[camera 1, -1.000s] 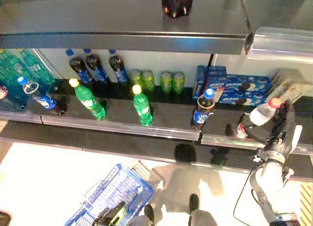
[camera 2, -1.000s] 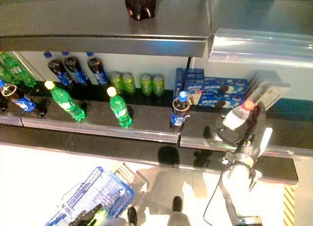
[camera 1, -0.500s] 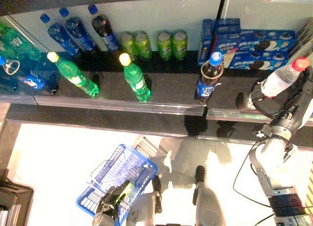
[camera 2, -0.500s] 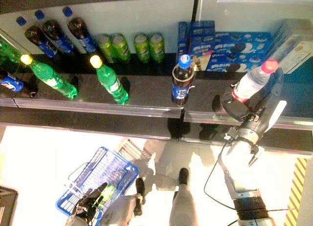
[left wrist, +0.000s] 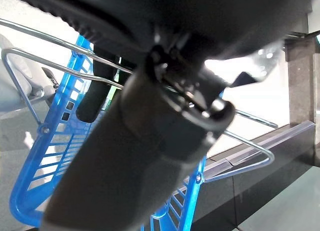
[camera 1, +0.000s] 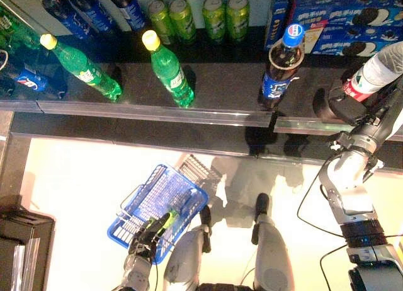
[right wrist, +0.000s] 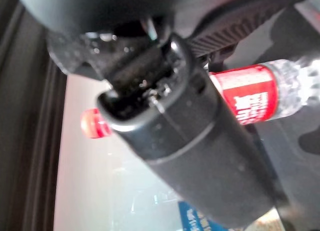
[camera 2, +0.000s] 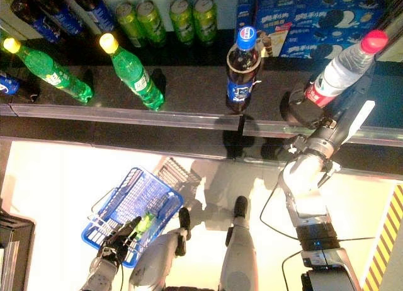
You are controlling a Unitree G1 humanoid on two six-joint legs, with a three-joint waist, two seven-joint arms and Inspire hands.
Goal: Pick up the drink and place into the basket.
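My right hand (camera 2: 306,112) is open around a clear water bottle (camera 2: 340,70) with a red cap and red label. The bottle is tilted at the front of the dark shelf (camera 2: 189,99), right of a cola bottle (camera 2: 241,64). The bottle's base is hidden by the hand. The red label also shows in the right wrist view (right wrist: 245,93). My left hand (camera 1: 147,233) is shut on the wire handles (left wrist: 50,41) of the blue basket (camera 1: 151,199), which hangs low at the left. Something green (camera 1: 171,216) shows inside the basket.
The shelf carries green bottles (camera 1: 167,67), dark blue-capped bottles (camera 1: 88,7), green cans (camera 1: 214,14) and blue biscuit boxes (camera 1: 352,14). A dark box (camera 1: 19,240) stands at the lower left. A yellow-and-black striped floor marking (camera 2: 384,240) lies at the right.
The camera has tilted down, so the shelf sits higher in the picture and the basket shows in full. My right hand is still open around the water bottle at the shelf's front.
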